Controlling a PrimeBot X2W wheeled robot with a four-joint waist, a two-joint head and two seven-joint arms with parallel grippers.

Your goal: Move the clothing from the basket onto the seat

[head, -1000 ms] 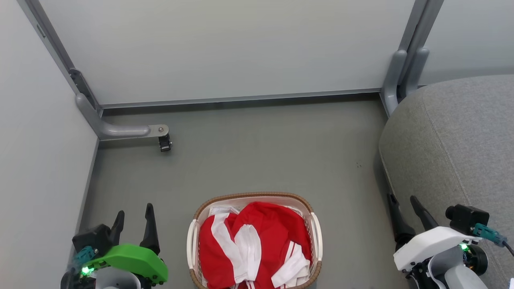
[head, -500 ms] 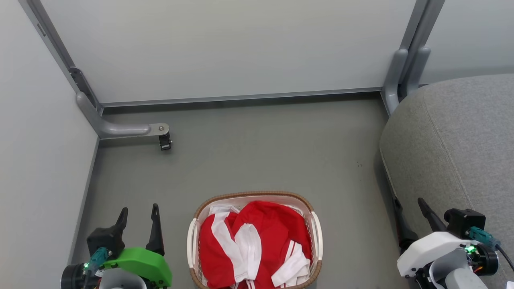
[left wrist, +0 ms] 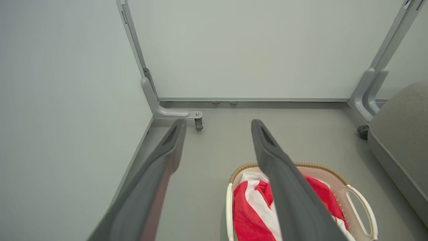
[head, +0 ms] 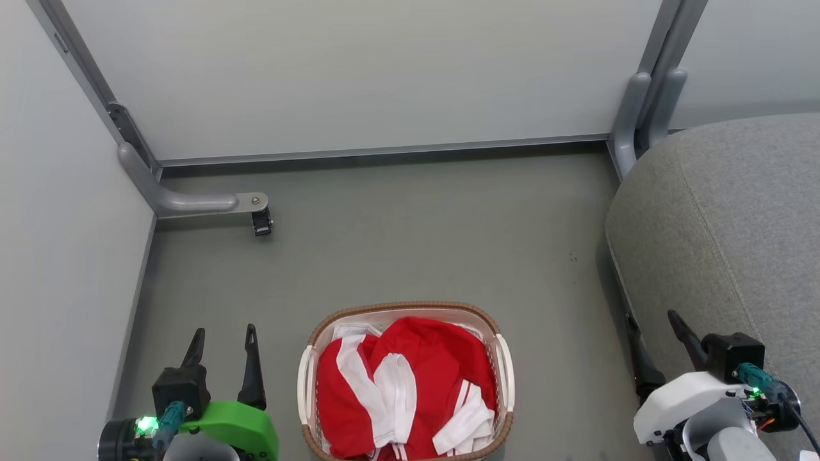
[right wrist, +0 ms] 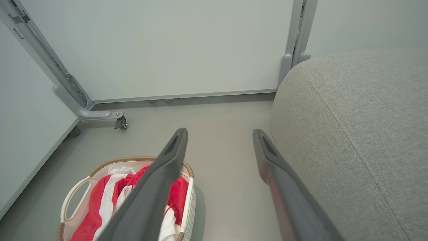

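Red clothing (head: 423, 378) with white stripes fills the white basket (head: 402, 309) with a brown braided rim, low in the middle of the head view. The grey seat (head: 737, 224) takes up the right side. My left gripper (head: 223, 333) hangs open to the left of the basket, holding nothing. My right gripper (head: 652, 317) stands open at the seat's edge, to the right of the basket, also holding nothing. The left wrist view shows the clothing (left wrist: 249, 214) in the basket (left wrist: 362, 209) past the gripper (left wrist: 217, 124). The right wrist view shows the gripper (right wrist: 219, 132), basket (right wrist: 75, 190) and seat (right wrist: 361, 134).
Pale partition panels stand behind and to the left. A grey panel foot with a black caster (head: 261, 223) sticks out at the back left, and another panel post (head: 631, 121) stands beside the seat. Grey floor (head: 416, 237) lies open beyond the basket.
Both grippers have turned slightly and drawn a little lower in the head view. The whole picture has shifted a bit as the camera moved. The basket and clothing lie as before.
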